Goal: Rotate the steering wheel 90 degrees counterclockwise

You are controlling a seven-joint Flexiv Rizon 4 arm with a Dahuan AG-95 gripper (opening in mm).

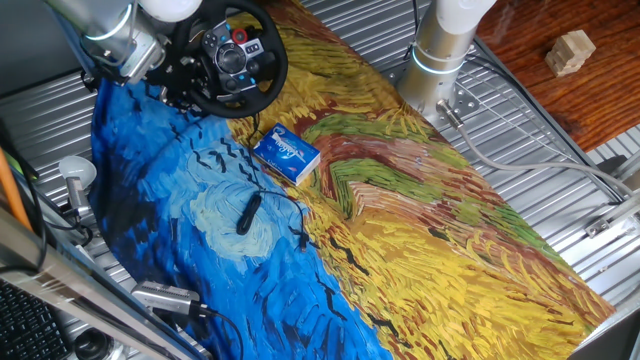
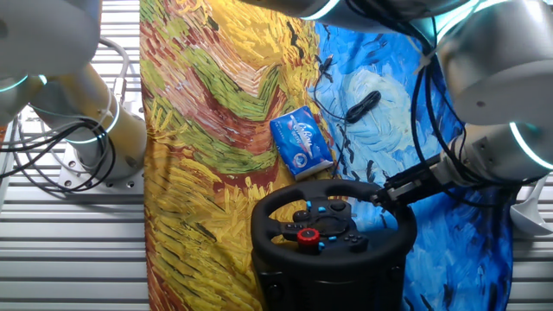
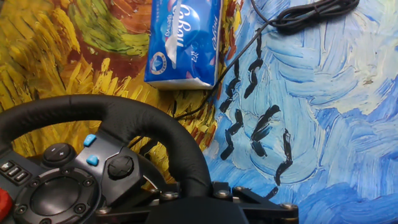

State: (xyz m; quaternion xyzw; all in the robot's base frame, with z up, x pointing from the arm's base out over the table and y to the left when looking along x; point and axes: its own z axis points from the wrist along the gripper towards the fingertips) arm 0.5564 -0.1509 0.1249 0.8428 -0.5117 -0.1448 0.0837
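From where I stand beside the table, the nearest thing in the other fixed view is the steering wheel (image 2: pixel 333 226), a black thick-rimmed wheel on its base at the near edge of the painted cloth (image 2: pixel 216 130). Its hub carries a red button and small blue ones. In the first fixed view the same wheel (image 1: pixel 232 55) sits at the far left corner of the cloth, right where the blue swirls meet the yellow field.

The gripper (image 2: pixel 380 195) reaches in from the right and meets the wheel's right rim; its dark fingers (image 2: pixel 406 185) lie against the rim. In the hand view the rim (image 3: pixel 155 134) curves straight down into the finger hardware at the bottom edge, so the fingers are right at the rim, but I cannot tell whether they are clamped on it or merely touching.

Just beyond the wheel lies a blue tissue pack (image 2: pixel 301 142), flat on the cloth, near the wheel but not touching it. In the hand view it (image 3: pixel 185 40) rests on the border of yellow and blue.

Farther still, on the pale blue swirl, a black cable (image 2: pixel 361 105) lies tied up in a folded bundle, with one end running back to the wheel. At the left, off the cloth, a silver robot base (image 2: pixel 91 142) stands on the ribbed metal table (image 2: pixel 69 250).
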